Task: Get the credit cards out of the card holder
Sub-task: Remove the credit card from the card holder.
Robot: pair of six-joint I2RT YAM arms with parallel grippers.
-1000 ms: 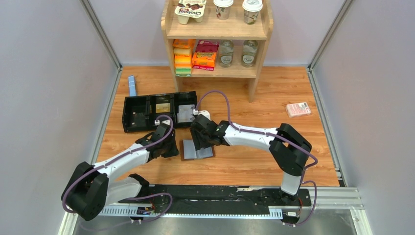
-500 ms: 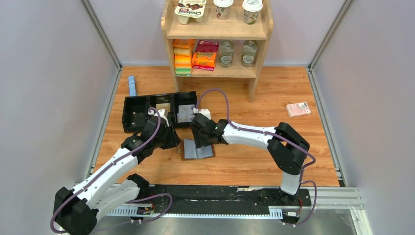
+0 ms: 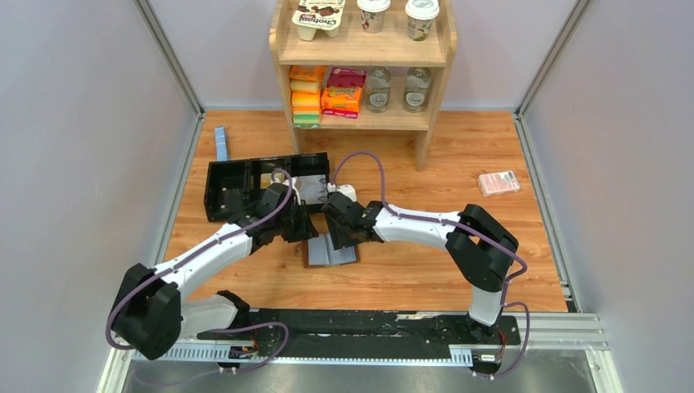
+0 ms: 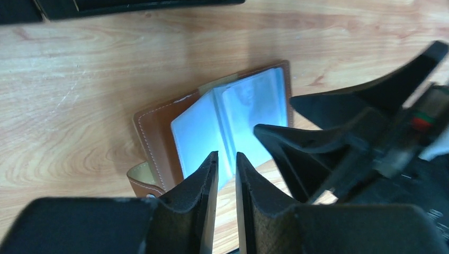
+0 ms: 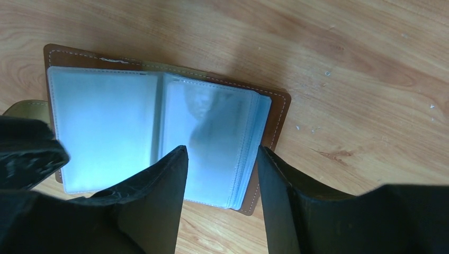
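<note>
The card holder (image 3: pixel 331 250) lies open on the wooden table, brown leather outside with pale blue cloudy sleeves inside (image 4: pixel 227 119) (image 5: pixel 153 129). I cannot make out any credit cards through the sleeves. My left gripper (image 3: pixel 303 229) (image 4: pixel 226 157) hovers at the holder's left edge. Its jaws stand a narrow slit apart with nothing between them. My right gripper (image 3: pixel 340 236) (image 5: pixel 222 153) hangs open over the holder's right half. Its fingers straddle the stack of sleeves without holding anything.
A long black compartmented tray (image 3: pixel 237 176) sits just behind the left arm, with a grey flat piece (image 3: pixel 314 186) in its right compartment. A wooden shelf (image 3: pixel 425 123) of groceries stands at the back. A pink-red packet (image 3: pixel 498 182) lies far right and a blue strip (image 3: pixel 220 143) far left.
My left arm has risen and shifted a little toward the tray, staying near the holder's left edge. The right gripper has stayed over the holder, and the holder has not moved.
</note>
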